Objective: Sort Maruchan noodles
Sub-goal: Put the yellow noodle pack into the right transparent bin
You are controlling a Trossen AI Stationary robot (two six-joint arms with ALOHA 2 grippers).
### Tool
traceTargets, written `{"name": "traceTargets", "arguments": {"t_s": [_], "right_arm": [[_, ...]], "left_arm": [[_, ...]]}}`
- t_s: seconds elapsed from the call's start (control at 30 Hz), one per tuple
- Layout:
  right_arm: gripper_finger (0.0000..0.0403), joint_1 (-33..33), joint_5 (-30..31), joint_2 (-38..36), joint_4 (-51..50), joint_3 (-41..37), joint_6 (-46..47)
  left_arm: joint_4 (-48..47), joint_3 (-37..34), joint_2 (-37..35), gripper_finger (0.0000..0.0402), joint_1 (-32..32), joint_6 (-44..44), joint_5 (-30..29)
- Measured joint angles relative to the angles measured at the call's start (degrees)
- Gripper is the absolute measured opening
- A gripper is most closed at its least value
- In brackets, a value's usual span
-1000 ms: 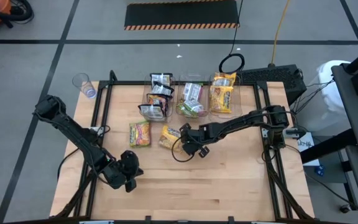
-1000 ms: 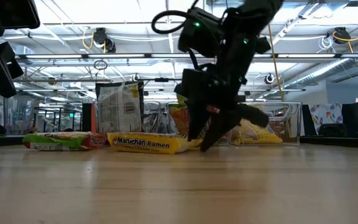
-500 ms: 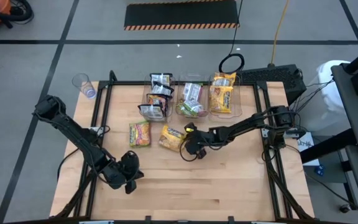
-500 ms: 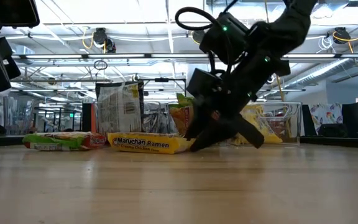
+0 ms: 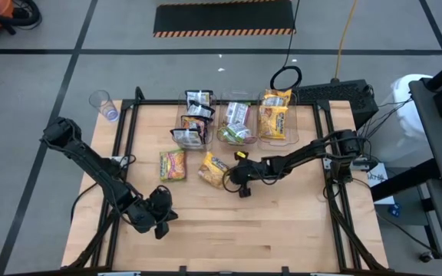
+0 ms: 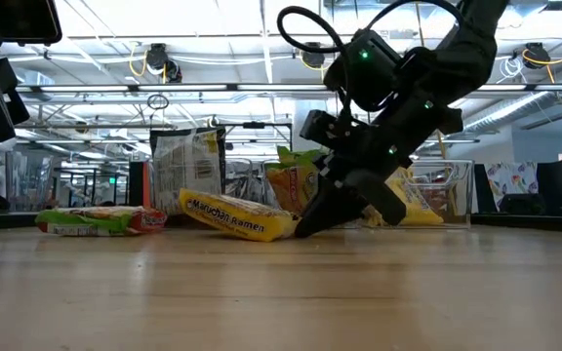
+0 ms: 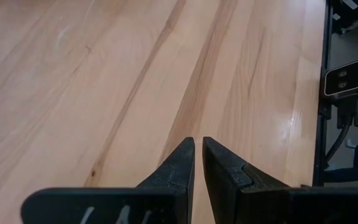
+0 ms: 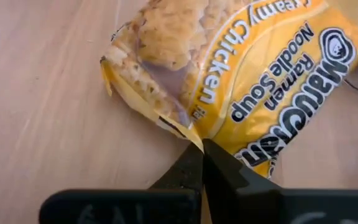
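Observation:
A yellow-orange Maruchan packet [image 5: 214,169] lies mid-table, also in the low view [image 6: 234,214] and the right wrist view [image 8: 260,81]. My right gripper [image 5: 235,177] is at its right end, shut on it. A green-edged packet [image 5: 173,165] lies flat on the table to its left. More packets sit in three clear bins [image 5: 236,123] at the far edge. My left gripper [image 5: 158,218] is shut and empty, low over the table near the near-left corner; it also shows in the left wrist view [image 7: 198,142]. My right gripper pinches the yellow packet's crimped edge [image 8: 180,129] at its right end between the two fingertips. The fingers [image 6: 322,210] slant down from the table's right. The packet sits tilted, its held end low at the table and its left end [image 6: 191,202] raised.
A clear plastic cup [image 5: 103,103] stands off the table's far-left corner. Dark frame rails [image 5: 126,123] run along the table's sides. Bare wood [image 5: 267,230] spreads over the near half.
My right gripper has dropped lower toward the table and closed on the yellow packet's right end, taking hold of its edge. The packet has tipped: its left end has risen off the table, and it has turned slightly.

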Motion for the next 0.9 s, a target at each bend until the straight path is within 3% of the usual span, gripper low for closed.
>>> {"name": "traceTargets", "arguments": {"t_s": [0.13, 0.57, 0.9], "right_arm": [[0.0, 0.0, 0.3, -4.4, -2.5, -0.2, 0.3], [0.0, 0.0, 13.2, -28.2, -20.1, 0.0, -0.8], [0.0, 0.2, 23.4, -39.7, -22.7, 0.0, -1.5]], "left_arm": [[0.0, 0.0, 0.0, 0.0037, 0.1, 0.0, 0.0], [0.1, 0.0, 0.0, 0.0037, 2.0, 0.4, 0.0], [0.1, 0.0, 0.0, 0.0037, 2.4, 1.0, -0.2]]}}
